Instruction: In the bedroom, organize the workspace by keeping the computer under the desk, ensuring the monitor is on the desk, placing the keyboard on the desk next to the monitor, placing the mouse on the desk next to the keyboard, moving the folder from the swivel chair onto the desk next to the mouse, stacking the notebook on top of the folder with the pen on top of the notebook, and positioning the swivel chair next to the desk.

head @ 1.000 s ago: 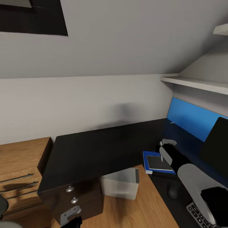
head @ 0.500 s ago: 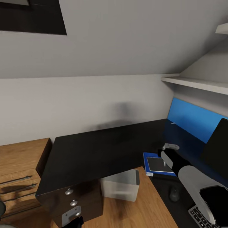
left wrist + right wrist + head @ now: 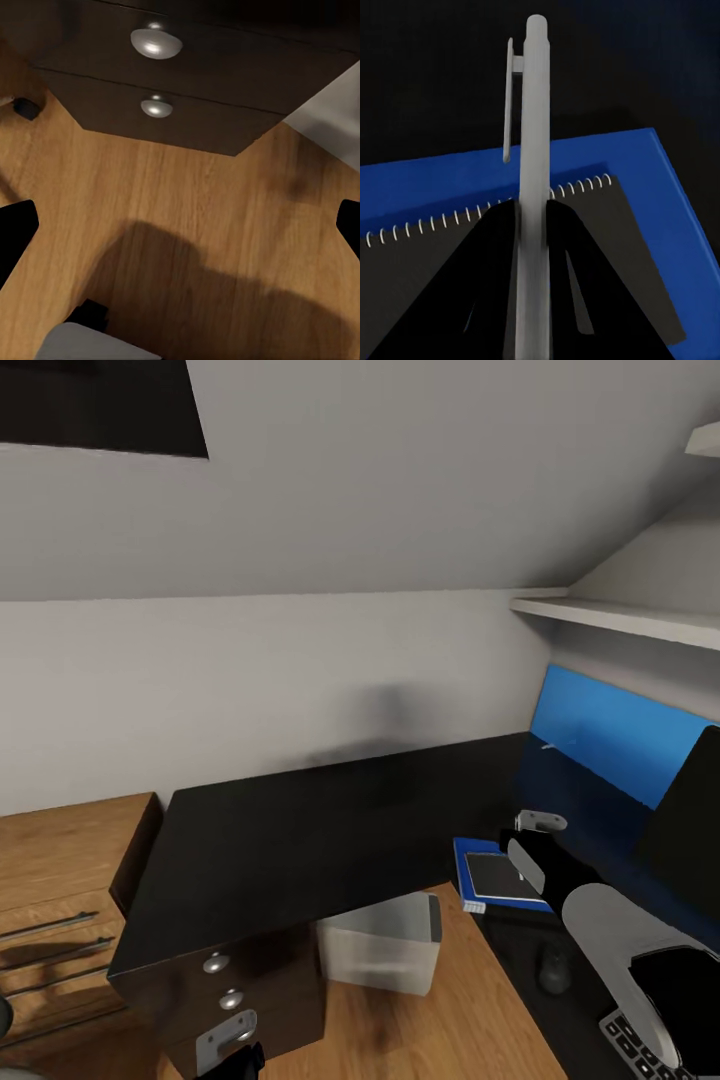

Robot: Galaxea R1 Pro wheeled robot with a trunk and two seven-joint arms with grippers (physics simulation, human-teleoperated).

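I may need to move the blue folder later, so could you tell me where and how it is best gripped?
Probably the folder by its near white-edged side, from the open floor side: it lies flat at the desk edge, and the notebook covers its middle.

keyboard (image 3: 640,1050) cut off at the head view's 5 o'clock corner. monitor (image 3: 690,820) cropped at 3 o'clock. mouse (image 3: 553,967) a dark blur, shape unclear. part of notebook (image 3: 500,876) and folder (image 3: 470,880) hidden behind right arm. left gripper (image 3: 228,1050) sliced at 6 o'clock.
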